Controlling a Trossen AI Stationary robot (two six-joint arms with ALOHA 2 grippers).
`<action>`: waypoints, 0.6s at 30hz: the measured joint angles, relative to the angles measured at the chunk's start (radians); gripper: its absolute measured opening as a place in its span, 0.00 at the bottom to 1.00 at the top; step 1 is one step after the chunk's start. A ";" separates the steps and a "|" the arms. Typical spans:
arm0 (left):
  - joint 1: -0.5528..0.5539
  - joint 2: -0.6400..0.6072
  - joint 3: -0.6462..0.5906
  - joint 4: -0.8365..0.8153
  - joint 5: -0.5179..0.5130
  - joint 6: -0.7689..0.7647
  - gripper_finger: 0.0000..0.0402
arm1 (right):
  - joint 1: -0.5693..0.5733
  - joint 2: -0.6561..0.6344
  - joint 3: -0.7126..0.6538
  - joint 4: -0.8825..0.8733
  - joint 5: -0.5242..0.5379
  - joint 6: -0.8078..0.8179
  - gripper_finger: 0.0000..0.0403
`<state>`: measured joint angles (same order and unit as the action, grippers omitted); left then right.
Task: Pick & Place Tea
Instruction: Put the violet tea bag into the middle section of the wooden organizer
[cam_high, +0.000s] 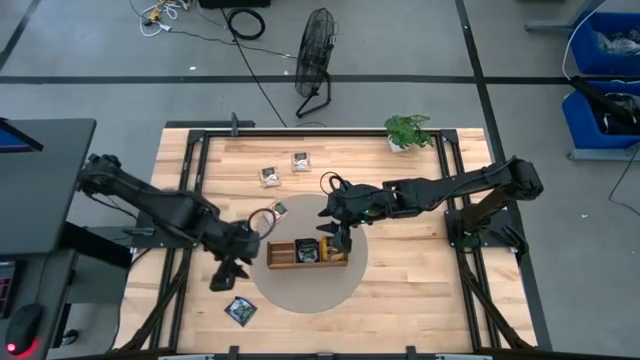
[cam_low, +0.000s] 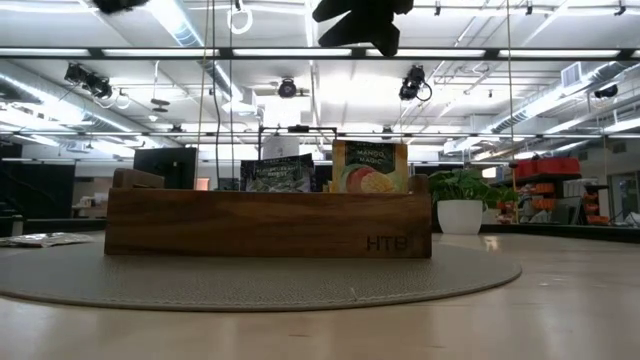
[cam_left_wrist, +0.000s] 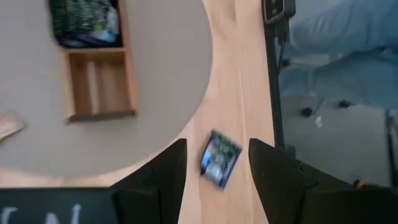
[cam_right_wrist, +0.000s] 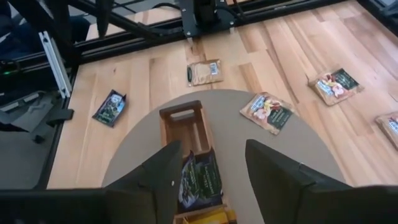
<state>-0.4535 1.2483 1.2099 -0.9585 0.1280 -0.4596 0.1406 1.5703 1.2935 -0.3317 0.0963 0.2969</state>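
Grippers (cam_high: 228, 272) (cam_high: 337, 238) prob. open, right one above tray (cam_high: 283, 253)

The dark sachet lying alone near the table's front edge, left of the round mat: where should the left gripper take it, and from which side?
From straight above. The dark sachet lies flat on the bare table, clear of the mat and tray. The left gripper, open, probably does best pinching across two opposite edges.

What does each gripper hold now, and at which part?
Nothing. The left gripper is open above a dark sachet on the table; the right gripper is open over the tray.
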 joint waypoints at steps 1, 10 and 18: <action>-0.008 -0.006 -0.043 0.056 0.003 -0.015 0.44 | 0.000 0.000 0.000 -0.001 0.000 0.000 0.45; -0.086 -0.044 -0.371 0.254 0.070 -0.153 0.44 | -0.002 0.000 0.000 -0.023 0.001 0.001 0.45; -0.128 0.000 -0.525 0.404 0.090 -0.209 0.44 | -0.019 0.000 0.000 -0.035 0.001 0.003 0.45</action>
<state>-0.5815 1.2483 0.6846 -0.5542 0.2177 -0.6686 0.1218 1.5707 1.2938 -0.3671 0.0975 0.2995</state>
